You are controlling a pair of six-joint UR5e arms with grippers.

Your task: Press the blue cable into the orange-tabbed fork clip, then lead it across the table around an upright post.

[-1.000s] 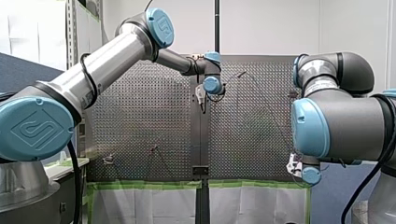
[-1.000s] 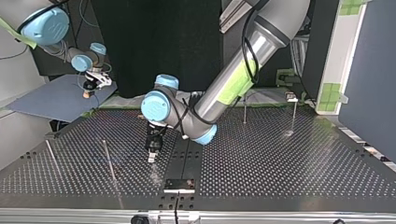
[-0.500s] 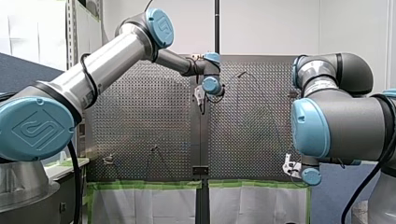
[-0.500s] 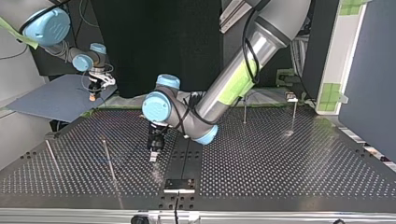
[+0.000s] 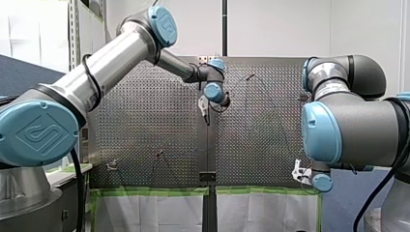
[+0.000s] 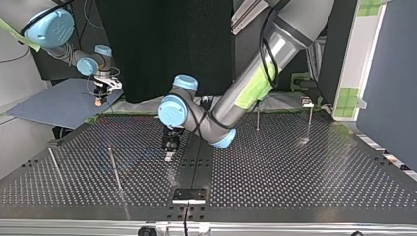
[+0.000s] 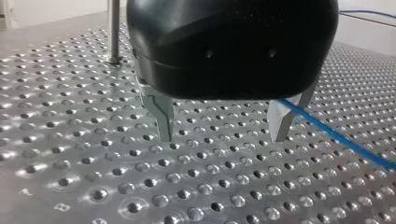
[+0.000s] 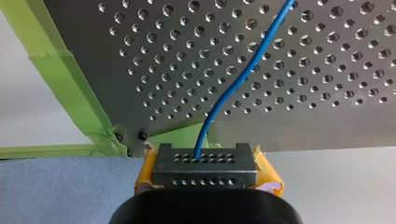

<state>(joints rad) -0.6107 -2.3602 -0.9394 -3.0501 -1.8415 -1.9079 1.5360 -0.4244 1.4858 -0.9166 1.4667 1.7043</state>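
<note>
- My left gripper [image 7: 224, 137]: metal fingers [image 7: 161, 114] spread apart with nothing between them, tips just above the perforated table [image 7: 70, 140].
- Blue cable [image 7: 336, 135]: lies on the table and passes just beside the outer face of one left finger, not in the gap.
- My right gripper [image 8: 204, 161]: yellow pads [image 8: 268, 173] clenched on the cable's end, held off the table's edge. From there the cable runs out over the plate.
- Upright post [image 7: 113, 30]: stands ahead of the left gripper, apart from the cable.
- Orange-tabbed fork clip: cannot make it out in any view.
- Risk: closing the left fingers here would grab air, because the cable sits outside them. A sideways correction looks necessary first.
- Risk: lowering from here may trap the cable under a fingertip and kink it.
- Risk: if the right arm tugs while the cable lies loose, the slack could swing to the wrong side of the post or slip from the pads.
</note>
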